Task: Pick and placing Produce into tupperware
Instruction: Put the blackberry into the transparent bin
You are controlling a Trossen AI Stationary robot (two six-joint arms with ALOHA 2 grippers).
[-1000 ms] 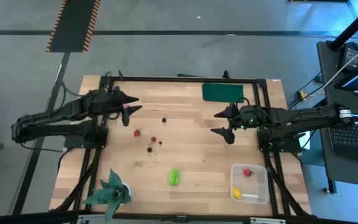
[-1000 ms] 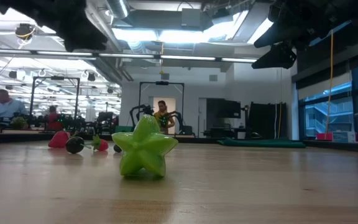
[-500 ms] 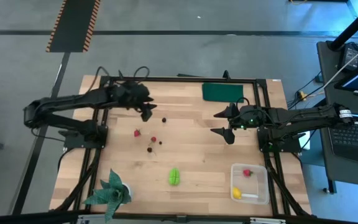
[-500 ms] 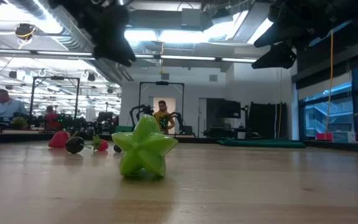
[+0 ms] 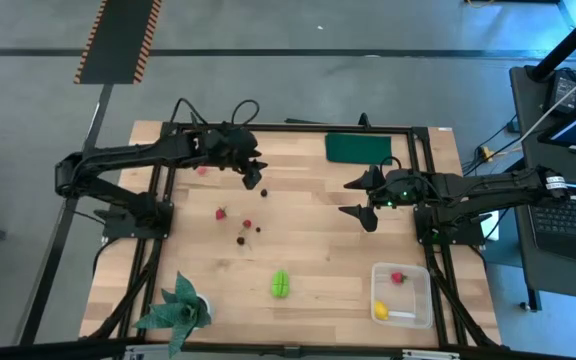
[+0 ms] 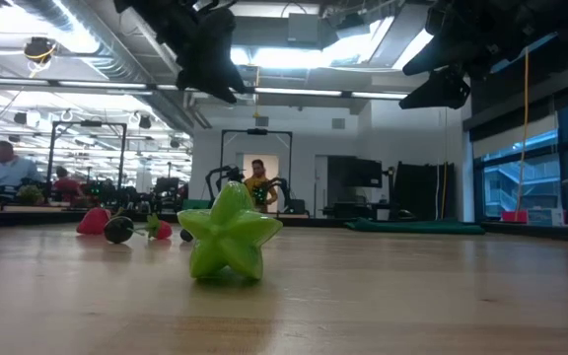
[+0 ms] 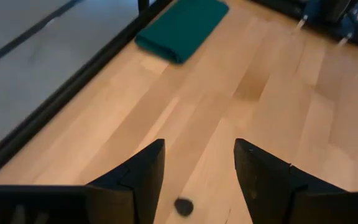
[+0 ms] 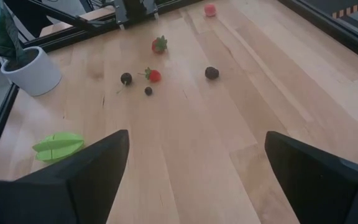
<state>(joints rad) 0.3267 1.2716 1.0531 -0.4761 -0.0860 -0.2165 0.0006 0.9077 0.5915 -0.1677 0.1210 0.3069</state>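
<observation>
My left gripper (image 5: 252,178) (image 7: 199,148) is open above the far middle of the table, with a tiny dark berry (image 7: 183,206) (image 8: 211,73) on the wood below, between its fingers and untouched. My right gripper (image 5: 364,201) is open and empty, held above the table right of centre. The clear tupperware (image 5: 415,279) stands at the near right with a red berry (image 5: 398,277) and the yellow lemon (image 5: 380,311) inside. The green ridged fruit (image 5: 281,283) (image 6: 230,237) lies near the front middle. Red berries (image 5: 221,212) (image 5: 247,223) and dark berries (image 5: 240,240) lie left of centre.
A flat dark green rectangle (image 5: 358,148) lies at the far edge. A potted leafy plant (image 5: 180,310) stands at the near left corner. A small pink piece (image 5: 202,170) lies on the far left of the table. A black frame (image 5: 298,126) borders the table.
My left gripper has swung from the far left of the table toward the middle and now hangs over the lone dark berry. The pink piece it stood over before now shows on the wood. The fruits have stayed where they were.
</observation>
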